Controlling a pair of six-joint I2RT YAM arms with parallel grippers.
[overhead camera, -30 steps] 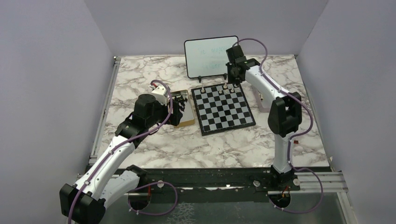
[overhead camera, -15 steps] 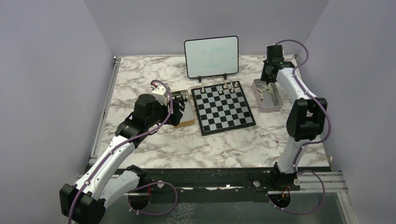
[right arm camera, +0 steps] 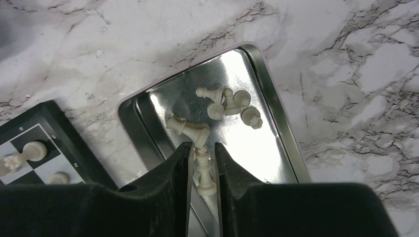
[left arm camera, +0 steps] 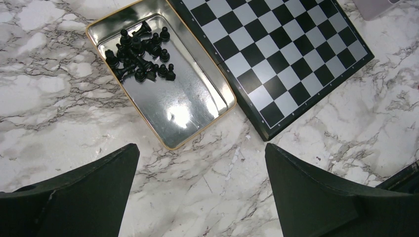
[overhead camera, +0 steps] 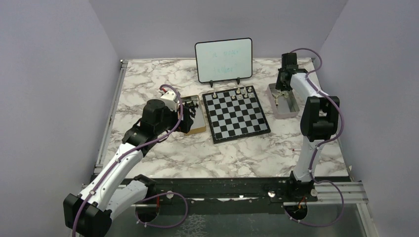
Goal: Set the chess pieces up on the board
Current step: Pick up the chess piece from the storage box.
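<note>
The board (overhead camera: 236,116) lies mid-table, with several white chess pieces (overhead camera: 240,92) on its far right squares; two of them show in the right wrist view (right arm camera: 30,150). My right gripper (right arm camera: 202,163) is coming down over the silver tray (right arm camera: 276,113), its fingers slightly open above a white chess piece (right arm camera: 204,174). More white pieces (right arm camera: 228,103) lie just beyond. My left gripper (left arm camera: 201,163) is open and empty above the marble, near the gold-rimmed tin (left arm camera: 197,106) of black pieces (left arm camera: 141,52).
A whiteboard (overhead camera: 223,59) on a stand is behind the board. The silver tray (overhead camera: 288,111) sits right of the board, the gold-rimmed tin (overhead camera: 198,128) left of it. Purple walls enclose the table on three sides.
My right arm swung from the board's far right corner over to the silver tray and is coming down towards a white piece. The left arm has not moved.
</note>
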